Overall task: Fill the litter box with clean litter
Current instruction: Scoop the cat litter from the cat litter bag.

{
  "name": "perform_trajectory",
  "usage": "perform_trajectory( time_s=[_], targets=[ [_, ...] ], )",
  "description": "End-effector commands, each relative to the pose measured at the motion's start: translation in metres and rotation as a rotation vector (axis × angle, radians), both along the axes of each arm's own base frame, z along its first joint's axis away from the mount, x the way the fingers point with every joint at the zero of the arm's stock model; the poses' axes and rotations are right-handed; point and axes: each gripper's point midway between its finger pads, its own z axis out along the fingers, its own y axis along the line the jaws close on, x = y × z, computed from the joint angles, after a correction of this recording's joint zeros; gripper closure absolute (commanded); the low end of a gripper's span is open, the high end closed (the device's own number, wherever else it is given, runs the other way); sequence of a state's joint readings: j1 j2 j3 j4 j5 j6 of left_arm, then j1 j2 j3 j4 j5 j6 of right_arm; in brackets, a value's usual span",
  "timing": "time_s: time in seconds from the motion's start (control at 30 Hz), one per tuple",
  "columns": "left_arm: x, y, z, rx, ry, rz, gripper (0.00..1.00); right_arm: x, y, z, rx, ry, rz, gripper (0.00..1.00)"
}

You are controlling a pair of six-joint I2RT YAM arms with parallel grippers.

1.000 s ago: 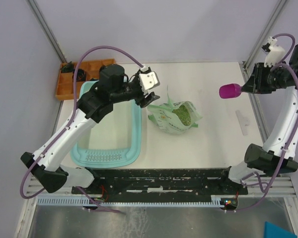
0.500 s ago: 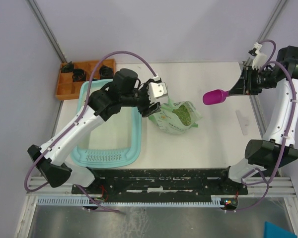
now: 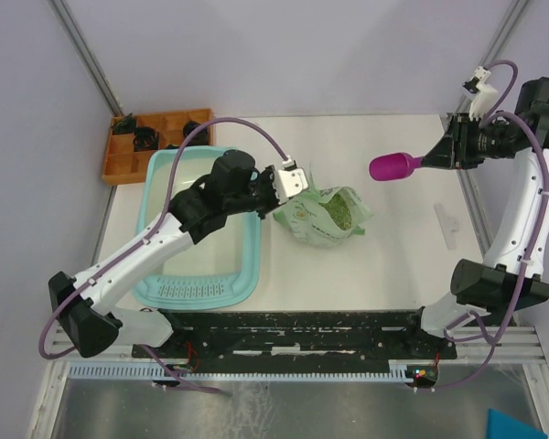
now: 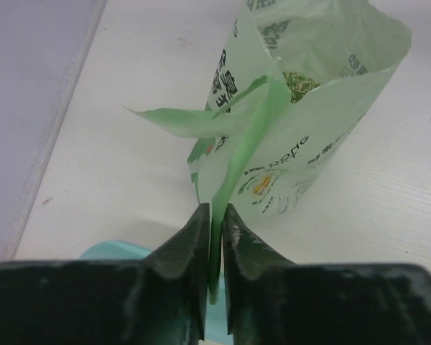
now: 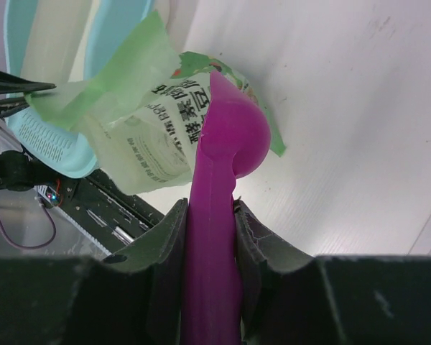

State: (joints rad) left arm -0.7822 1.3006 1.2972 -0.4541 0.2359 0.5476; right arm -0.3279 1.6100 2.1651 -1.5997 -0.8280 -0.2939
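Observation:
The light-teal litter box point(image 3: 247, 240) lies at the left of the table, partly under my left arm, its grate strip point(image 3: 194, 291) toward me. A pale green bag point(image 3: 325, 219) stands open right of it, green clean litter point(image 3: 335, 211) showing inside. My left gripper point(image 3: 276, 194) point(image 4: 215, 215) is shut on the bag's left edge flap point(image 4: 238, 151). My right gripper point(image 3: 439, 157) point(image 5: 210, 215) is shut on the handle of a magenta scoop point(image 3: 389, 166) point(image 5: 226, 136), held in the air right of the bag, bowl pointing left.
An orange compartment tray point(image 3: 119, 155) with dark parts sits at the back left corner. A small white strip point(image 3: 446, 224) lies on the table at the right. Frame posts rise at both back corners.
My left gripper moved down to the bag and closed on its edge flap. The right arm shifted the scoop slightly, keeping it aloft right of the bag.

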Motion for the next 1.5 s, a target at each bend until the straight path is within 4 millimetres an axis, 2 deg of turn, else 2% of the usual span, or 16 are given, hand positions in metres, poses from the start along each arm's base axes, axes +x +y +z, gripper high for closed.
perform_trajectory(
  time_s=[0.0, 0.03, 0.07, 0.2, 0.43, 0.57, 0.83, 1.1, 1.17, 1.23, 1.37, 1.47],
  targets=[
    [0.021, -0.014, 0.036, -0.103, -0.113, 0.032, 0.91, -0.049, 0.033, 0.025, 0.084, 0.009, 0.078, 0.98],
    [0.024, -0.017, 0.037, -0.112, -0.105, 0.037, 0.96, -0.051, 0.035, 0.026, 0.095, 0.005, 0.085, 0.98],
    [0.027, -0.021, 0.039, -0.128, -0.096, 0.043, 0.97, -0.052, 0.037, 0.027, 0.103, 0.004, 0.091, 0.98],
    [0.046, -0.032, 0.056, -0.19, -0.093, 0.113, 0.97, -0.055, 0.039, 0.03, 0.108, -0.01, 0.101, 0.98],
    [0.082, -0.043, 0.097, -0.223, -0.233, 0.17, 0.97, -0.061, 0.045, 0.045, 0.121, -0.069, 0.121, 0.98],
    [0.098, -0.055, 0.116, -0.243, -0.283, 0.175, 0.97, -0.061, 0.045, 0.037, 0.13, -0.034, 0.117, 0.98],
    [0.121, -0.077, 0.17, -0.326, -0.384, 0.168, 0.97, -0.061, 0.045, 0.0, 0.123, 0.098, 0.135, 0.98],
    [0.138, -0.092, 0.215, -0.439, -0.451, 0.179, 0.97, -0.043, 0.037, 0.0, 0.088, 0.086, 0.101, 0.98],
    [0.144, -0.094, 0.218, -0.45, -0.453, 0.188, 0.97, -0.036, 0.033, -0.002, 0.078, 0.095, 0.084, 0.98],
    [0.15, -0.093, 0.206, -0.428, -0.437, 0.2, 0.97, -0.026, 0.028, -0.006, 0.067, 0.103, 0.06, 0.98],
    [0.152, -0.078, 0.166, -0.358, -0.371, 0.237, 0.97, -0.001, 0.021, -0.013, 0.088, 0.117, 0.016, 0.98],
    [0.146, -0.06, 0.146, -0.359, -0.352, 0.272, 0.97, 0.014, 0.023, -0.019, 0.094, 0.145, 0.003, 0.98]
  ],
)
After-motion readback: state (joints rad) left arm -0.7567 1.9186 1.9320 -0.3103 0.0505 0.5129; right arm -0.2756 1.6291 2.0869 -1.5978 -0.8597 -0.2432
